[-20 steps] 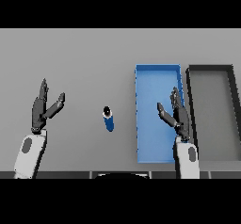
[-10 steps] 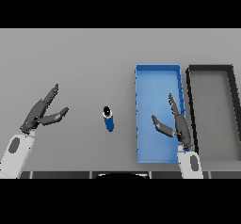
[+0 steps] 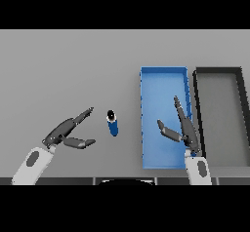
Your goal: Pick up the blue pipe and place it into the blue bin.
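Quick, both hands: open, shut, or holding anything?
Left hand: open, empty, beside the blue pipe.
Right hand: open, empty, over the blue bin.

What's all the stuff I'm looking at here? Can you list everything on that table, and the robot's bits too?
table: one, grey, fills the view.
pipe: one, blue with a dark end, short, on the table left of the blue bin.
blue bin: one, blue, shallow, right of centre.
dark bin: one, dark grey, directly right of the blue bin.
left hand: one, dark, fingers spread open, left of the pipe, not touching it.
right hand: one, dark, open, over the blue bin's right side.
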Controlling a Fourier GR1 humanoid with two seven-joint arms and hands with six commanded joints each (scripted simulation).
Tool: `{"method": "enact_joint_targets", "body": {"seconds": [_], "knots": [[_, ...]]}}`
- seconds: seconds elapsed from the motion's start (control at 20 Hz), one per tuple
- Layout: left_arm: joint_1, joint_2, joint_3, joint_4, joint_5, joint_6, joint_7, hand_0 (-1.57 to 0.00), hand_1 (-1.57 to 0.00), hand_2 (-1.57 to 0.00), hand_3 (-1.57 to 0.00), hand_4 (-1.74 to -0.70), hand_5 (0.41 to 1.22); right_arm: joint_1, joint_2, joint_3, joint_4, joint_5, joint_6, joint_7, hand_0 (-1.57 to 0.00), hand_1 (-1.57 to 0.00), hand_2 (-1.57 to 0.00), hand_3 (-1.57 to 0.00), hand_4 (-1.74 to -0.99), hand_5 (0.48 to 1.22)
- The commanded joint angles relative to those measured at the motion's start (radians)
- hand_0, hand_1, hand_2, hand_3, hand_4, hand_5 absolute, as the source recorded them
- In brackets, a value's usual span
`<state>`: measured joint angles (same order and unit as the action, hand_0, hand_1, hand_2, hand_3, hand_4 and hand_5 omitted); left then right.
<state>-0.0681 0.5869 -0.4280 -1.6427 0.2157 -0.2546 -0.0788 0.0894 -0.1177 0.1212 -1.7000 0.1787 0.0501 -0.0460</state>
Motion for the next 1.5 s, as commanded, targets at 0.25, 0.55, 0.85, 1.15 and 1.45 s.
{"method": "enact_joint_targets", "body": {"seconds": [0.25,0.55,0.85,1.15,1.45], "knots": [[-0.022,-0.101,-0.066,0.050,-0.089,0.040,-0.004,0.00,0.00,0.00,0.00,-1.19,0.465,0.014,0.006,0.004,-0.025,-0.003,-0.002,0.011,0.00,0.00,0.00,0.00,-1.230,0.622],[-0.106,-0.233,-0.094,0.188,-0.096,0.033,0.025,0.00,0.00,0.00,0.00,-1.19,0.469,0.022,0.002,-0.002,-0.028,-0.002,-0.004,0.008,0.00,0.00,0.00,0.00,-1.212,0.610],[-0.175,-0.324,-0.116,0.303,-0.127,0.025,-0.022,0.00,0.00,0.00,0.00,-1.17,0.495,0.011,0.001,-0.012,-0.020,-0.012,-0.004,0.018,0.00,0.00,0.00,0.00,-1.204,0.607],[-0.187,-0.394,-0.100,0.337,-0.104,0.055,-0.044,-0.10,-0.26,-0.36,-0.22,-1.32,0.651,0.026,-0.003,-0.015,-0.017,-0.021,0.006,0.013,0.00,0.00,0.00,0.00,-1.198,0.605],[-0.184,-0.420,-0.129,0.354,-0.111,0.053,-0.096,-1.13,-1.20,-1.23,-1.17,-1.60,1.072,0.009,0.001,-0.019,-0.017,-0.023,-0.001,0.023,0.00,0.00,0.00,0.00,-1.198,0.604]]}}
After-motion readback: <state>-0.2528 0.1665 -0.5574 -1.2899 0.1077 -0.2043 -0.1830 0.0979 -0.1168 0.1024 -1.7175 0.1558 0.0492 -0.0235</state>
